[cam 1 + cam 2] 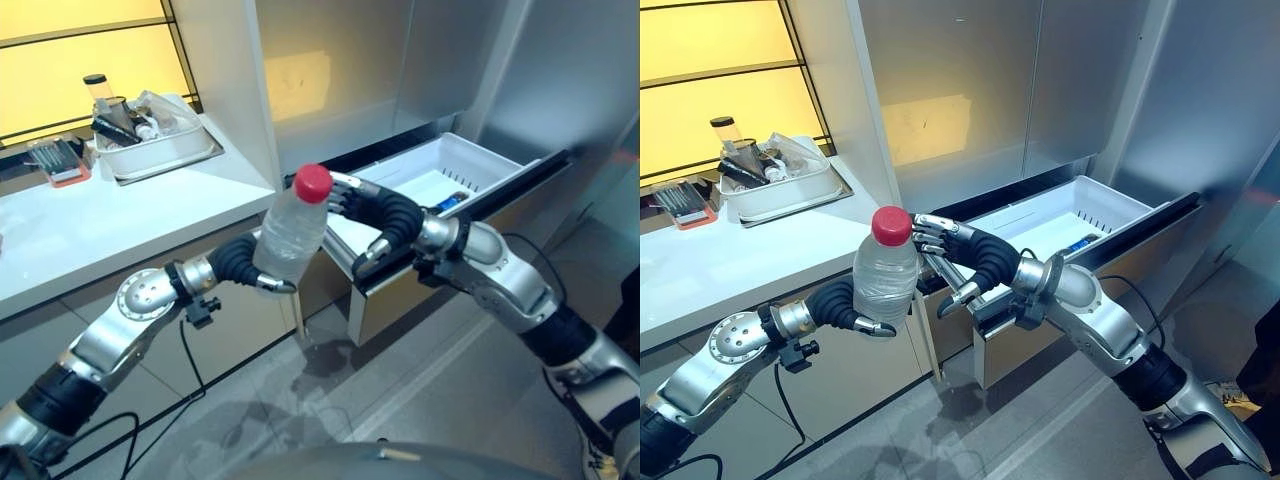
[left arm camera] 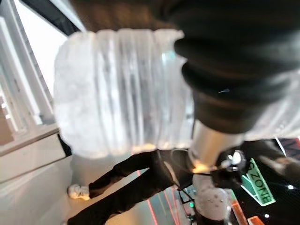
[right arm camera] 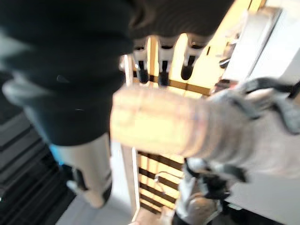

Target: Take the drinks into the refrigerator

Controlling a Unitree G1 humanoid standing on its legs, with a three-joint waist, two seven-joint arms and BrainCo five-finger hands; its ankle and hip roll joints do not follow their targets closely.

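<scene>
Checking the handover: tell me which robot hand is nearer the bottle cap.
Right. The right robot hand reaches in beside the red cap, its fingertips at cap height, apart from it. The left robot hand is lower, curled round the bottle body.

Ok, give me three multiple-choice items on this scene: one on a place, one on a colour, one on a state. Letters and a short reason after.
1. Where is the clear plastic bottle?
A. in the left hand
B. on the white counter
C. inside the white drawer bin

2. What colour is the bottle's cap?
A. blue
B. red
C. white

3. How does the refrigerator's lower drawer stand?
A. shut
B. lifted out
C. pulled open

Answers: 1 A, its fingers curl round the bottle's body; 2 B, the cap shows red in both eye views; 3 C, the bin is exposed. The right hand reaches at the bottle, fingers spread.
</scene>
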